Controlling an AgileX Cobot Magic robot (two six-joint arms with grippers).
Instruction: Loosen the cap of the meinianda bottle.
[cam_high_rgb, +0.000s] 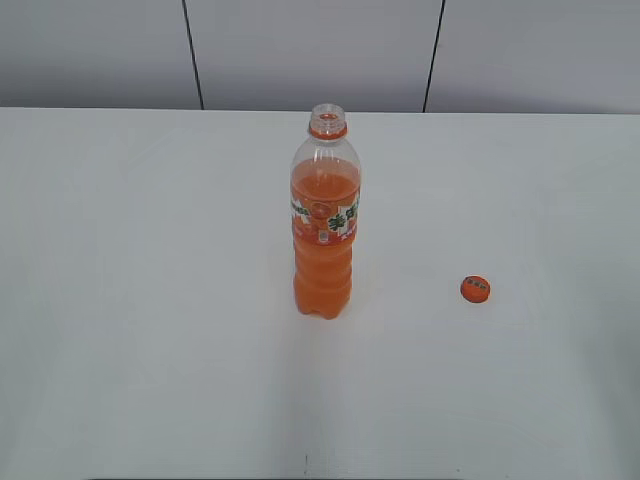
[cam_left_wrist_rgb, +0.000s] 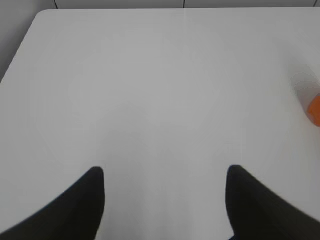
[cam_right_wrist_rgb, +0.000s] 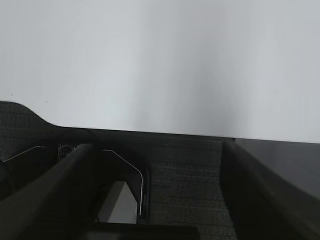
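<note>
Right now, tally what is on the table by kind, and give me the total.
Bottles: 1, the meinianda bottle, standing upright with its neck open
Caps: 1, the cap, lying apart on the table to the bottle's right
Total: 2

meinianda bottle (cam_left_wrist_rgb: 314, 107): blurred, cut by right edge | cap (cam_high_rgb: 475, 289) print: too small to read

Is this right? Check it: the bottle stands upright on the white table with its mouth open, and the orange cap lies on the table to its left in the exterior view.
Not quite. In the exterior view the cap lies to the right of the bottle, apart from it, not to its left. The rest holds: the bottle stands upright on the white table with its mouth open.
</note>
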